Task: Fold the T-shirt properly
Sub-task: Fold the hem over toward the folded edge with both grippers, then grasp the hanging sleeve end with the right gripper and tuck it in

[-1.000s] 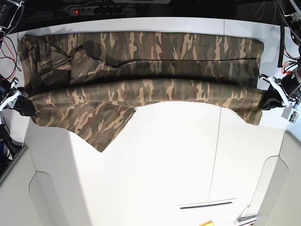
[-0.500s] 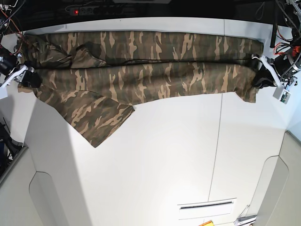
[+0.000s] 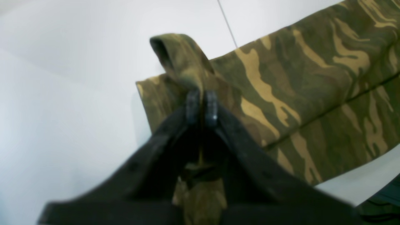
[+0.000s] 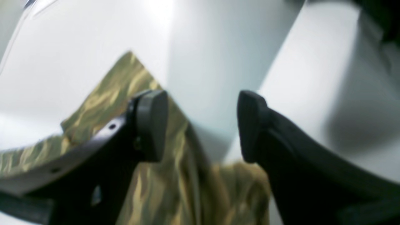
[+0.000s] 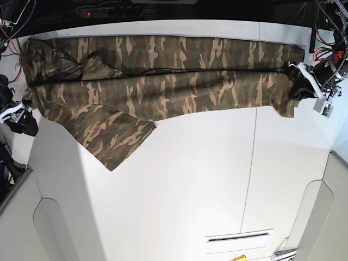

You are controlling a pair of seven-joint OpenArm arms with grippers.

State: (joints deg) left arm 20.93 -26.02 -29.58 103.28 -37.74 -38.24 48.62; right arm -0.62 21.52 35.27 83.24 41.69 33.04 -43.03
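Note:
The camouflage T-shirt lies folded lengthwise in a long band across the back of the white table, with one sleeve sticking out toward the front left. My left gripper is shut on the shirt's right end; in the left wrist view its tips pinch a raised fold of the cloth. My right gripper is open and empty just off the shirt's left end. In the right wrist view the right gripper has its jaws wide apart above the cloth.
A power strip and cables lie behind the table's back edge. A seam runs front to back through the table's right half. A narrow slot sits near the front edge. Grey curved panels flank the front corners.
The front fold was carried back and laid over the shirt's rear part. My right gripper opened, let go of the left end and drew away toward the front. My left gripper kept its hold.

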